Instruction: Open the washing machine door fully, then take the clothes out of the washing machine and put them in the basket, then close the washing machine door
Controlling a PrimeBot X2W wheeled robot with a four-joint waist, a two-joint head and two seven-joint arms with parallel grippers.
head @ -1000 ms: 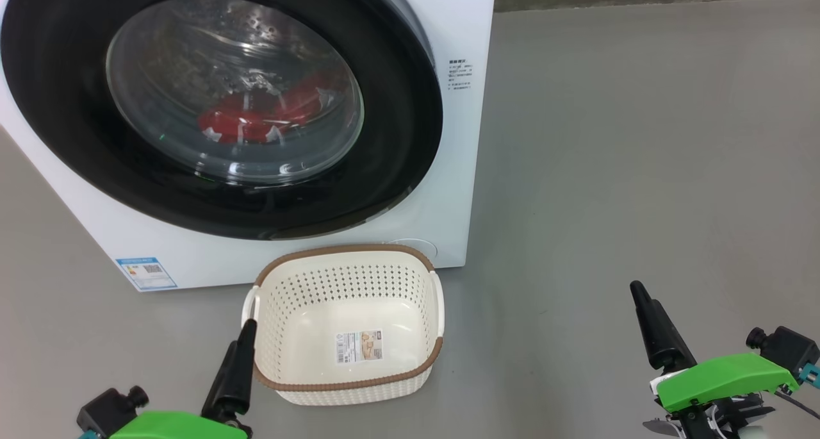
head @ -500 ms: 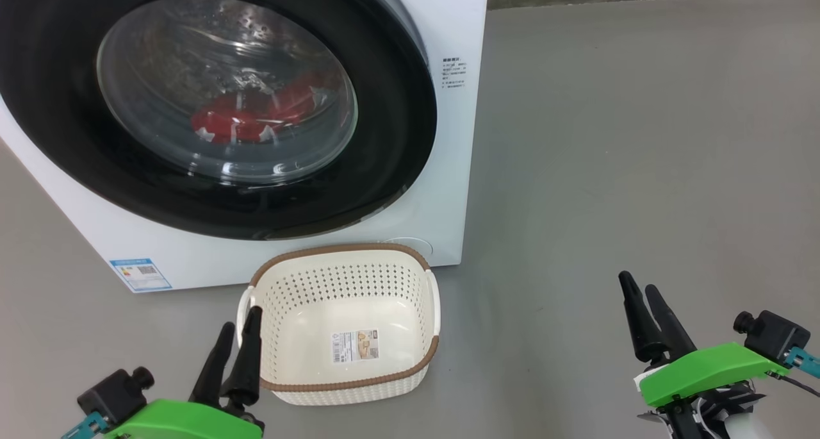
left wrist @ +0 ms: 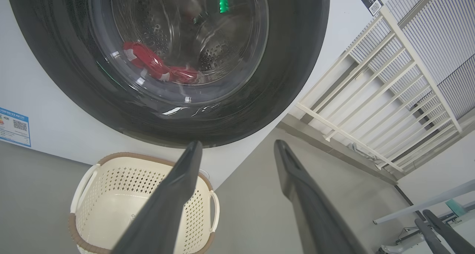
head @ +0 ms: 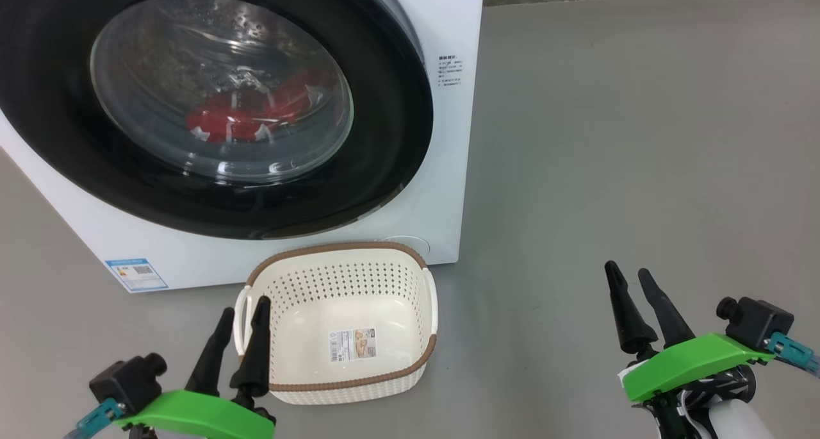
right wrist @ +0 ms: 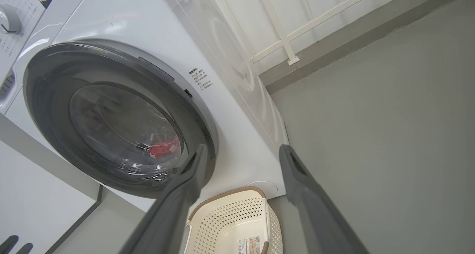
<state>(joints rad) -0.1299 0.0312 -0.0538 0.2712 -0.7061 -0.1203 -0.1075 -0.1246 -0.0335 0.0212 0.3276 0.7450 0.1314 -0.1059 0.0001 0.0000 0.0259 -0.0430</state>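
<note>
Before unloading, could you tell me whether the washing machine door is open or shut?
Shut: the washing machine door sits flush, clothes behind its glass.

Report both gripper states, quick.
Left gripper: open, holding nothing.
Right gripper: open, holding nothing.

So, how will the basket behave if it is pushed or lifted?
The basket is empty perforated plastic, so probably light; a push would likely slide it on the smooth floor. Its thin walls may flex when squeezed. Wide and low, it seems unlikely to tip.
</note>
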